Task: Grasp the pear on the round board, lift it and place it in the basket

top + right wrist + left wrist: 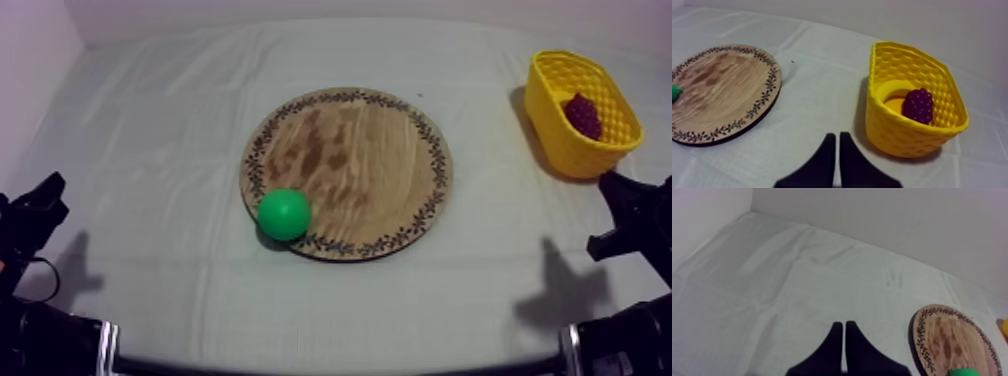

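Pear [284, 214] on the near-left rim of the wooden board [370, 160], round and green from above, true shape hard to tell. From both wrist views, just a green sliver cut off at the board's edge. Left gripper [844, 349] clenched on nothing over bare tabletop [797, 278]. Right gripper [837, 161] clamped empty too, near the yellow basket [897, 135], grapes [918, 105] inside, well apart from the pear.

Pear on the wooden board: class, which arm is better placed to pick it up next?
Probably the left. The pear sits at the edge of the wooden board nearest the left gripper; the right gripper rests by the yellow basket, farther off. Both are shut.
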